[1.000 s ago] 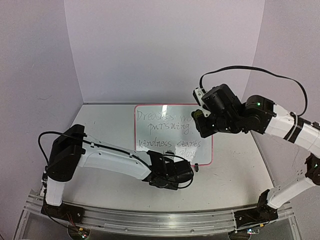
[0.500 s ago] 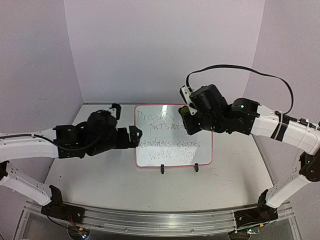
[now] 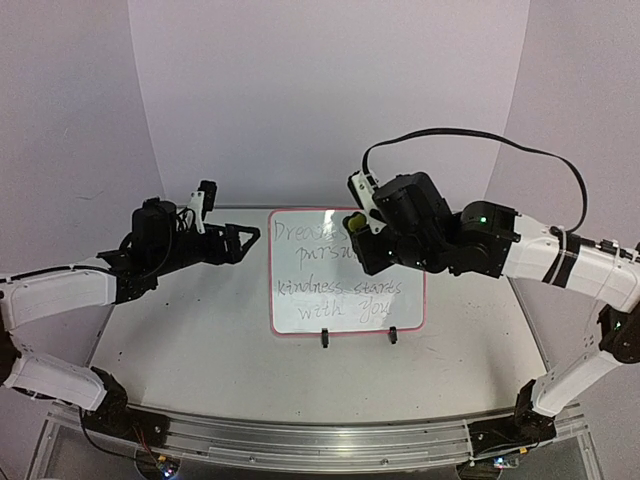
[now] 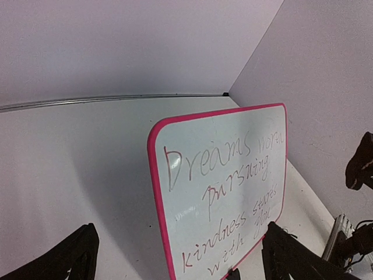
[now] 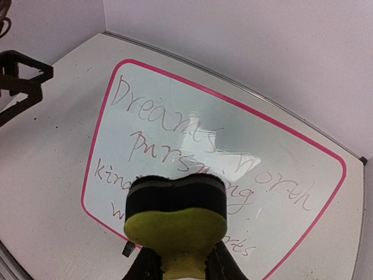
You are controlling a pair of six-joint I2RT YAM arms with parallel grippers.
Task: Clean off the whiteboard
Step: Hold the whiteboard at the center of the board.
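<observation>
The whiteboard point(image 3: 300, 300) has a pink frame and stands on the table's middle, tilted on small black feet. Several lines of dark handwriting cover it point(image 4: 233, 175) point(image 5: 280, 175). My right gripper point(image 3: 362, 236) point(image 5: 183, 265) hovers over the board's upper middle, shut on a yellow-and-black eraser block point(image 3: 354, 220) point(image 5: 175, 213). Whether the block touches the board, I cannot tell. My left gripper point(image 3: 243, 238) point(image 4: 175, 262) is open and empty, just left of the board's top left corner, pointing at it.
Two black feet point(image 3: 324, 340) point(image 3: 393, 336) stick out at the board's near edge. Purple walls close in the table at the back and both sides. A black cable point(image 3: 470, 135) arcs above the right arm. A metal rail point(image 3: 320, 440) runs along the front.
My left arm swung from in front of the board out to its left, and its jaws opened wide. The right gripper carried the eraser block leftward over the board's top.
</observation>
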